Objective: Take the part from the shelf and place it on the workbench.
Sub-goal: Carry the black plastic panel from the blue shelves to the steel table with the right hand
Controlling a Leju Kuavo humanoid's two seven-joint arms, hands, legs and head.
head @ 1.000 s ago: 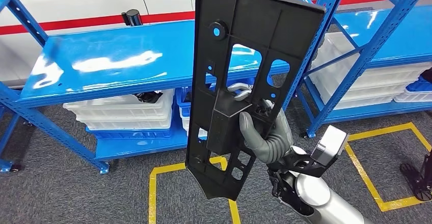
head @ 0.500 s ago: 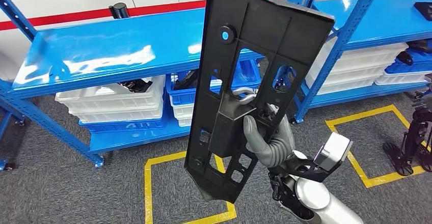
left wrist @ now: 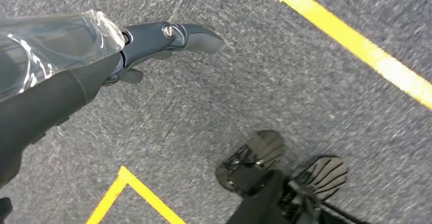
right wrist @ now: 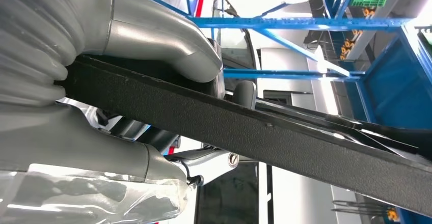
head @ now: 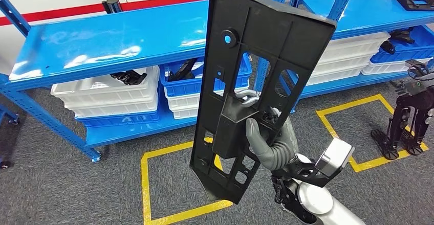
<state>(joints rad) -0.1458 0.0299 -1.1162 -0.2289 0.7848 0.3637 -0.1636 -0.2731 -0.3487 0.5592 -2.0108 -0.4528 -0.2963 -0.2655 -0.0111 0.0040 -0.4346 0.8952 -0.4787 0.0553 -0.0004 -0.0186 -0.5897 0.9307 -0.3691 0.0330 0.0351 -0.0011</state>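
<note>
I have the part out of the shelf and I am in the carrying step: my right hand [head: 269,142] grips the black plastic panel [head: 256,87], a long flat moulding with cut-outs and ribs, and holds it upright and slightly tilted in front of me, well above the grey carpet floor [head: 61,194]. In the right wrist view my thumb [right wrist: 168,46] presses one face of the panel's edge [right wrist: 254,132] while the other fingers back the opposite face, so the hold looks firm. My left hand [left wrist: 163,38] hangs at my side over the carpet, holding nothing; its fingers lie fairly straight and close together.

Beyond the panel stands the blue shelf [head: 102,41], with white bins [head: 107,99] and blue bins [head: 187,82] on the lower level, and yellow floor tape [head: 146,184] marks squares on the carpet. No desk is in sight.

As I judge it, the next move calls for turning towards the desk, keeping the tall panel steady in a one-handed grip, then lowering it flat onto the desk before letting go
</note>
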